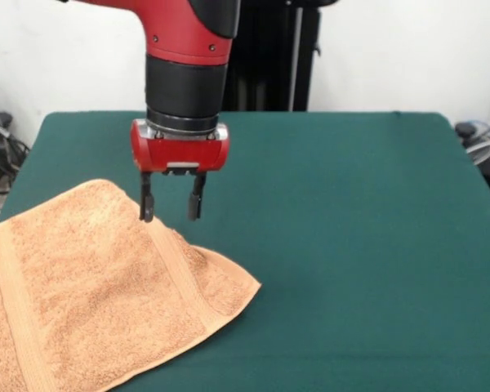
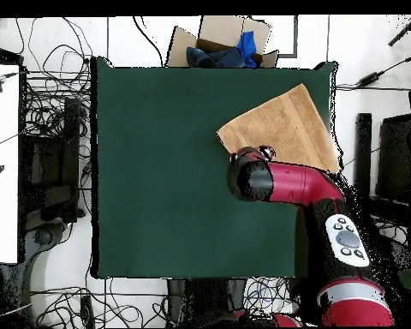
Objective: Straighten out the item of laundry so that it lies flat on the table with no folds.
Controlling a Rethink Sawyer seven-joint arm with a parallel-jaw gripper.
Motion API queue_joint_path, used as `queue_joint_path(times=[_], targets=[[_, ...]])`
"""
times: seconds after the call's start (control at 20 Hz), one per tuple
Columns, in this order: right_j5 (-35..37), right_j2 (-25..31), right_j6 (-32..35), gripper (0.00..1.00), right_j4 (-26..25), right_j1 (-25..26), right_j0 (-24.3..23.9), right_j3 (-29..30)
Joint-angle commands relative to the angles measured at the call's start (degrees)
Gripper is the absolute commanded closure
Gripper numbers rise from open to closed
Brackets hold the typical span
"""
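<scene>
Where green table (image 1: pixel 351 245) meets white wall (image 1: pixel 408 49), towel (image 1: pixel 82 286), tool (image 1: pixel 171 212) parted above

A red and black robot arm (image 1: pixel 186 49) comes down from the top of the front view, its wrist pointing straight down. At its tip, the pincer (image 1: pixel 171 211) hangs with two dark fingers (image 1: pixel 146 202) parted — a clear gap shows between them, nothing held. From overhead, the arm (image 2: pixel 290 182) stretches sideways from its base.

Tan terry towel (image 1: pixel 90 286) (image 2: pixel 282 128) lying lower left of front view, mostly spread, overhanging green table (image 1: pixel 351 245) (image 2: pixel 166 171) edge.
</scene>
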Motion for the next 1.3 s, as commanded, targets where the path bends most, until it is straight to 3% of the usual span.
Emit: queue_joint_path(times=[0.05,0.75,1.1,1.3], targets=[[-4.8,-2.6,14.3,0.0,0.6,1.4,2.3,6.3],[-5.0,0.9,9.9,0.0,0.3,1.3,-2.1,7.0],[-3.4,5.9,6.1,0.0,-0.3,-2.2,-8.8,11.7],[-3.6,5.1,6.6,0.0,-1.0,-2.3,-8.3,11.4]])
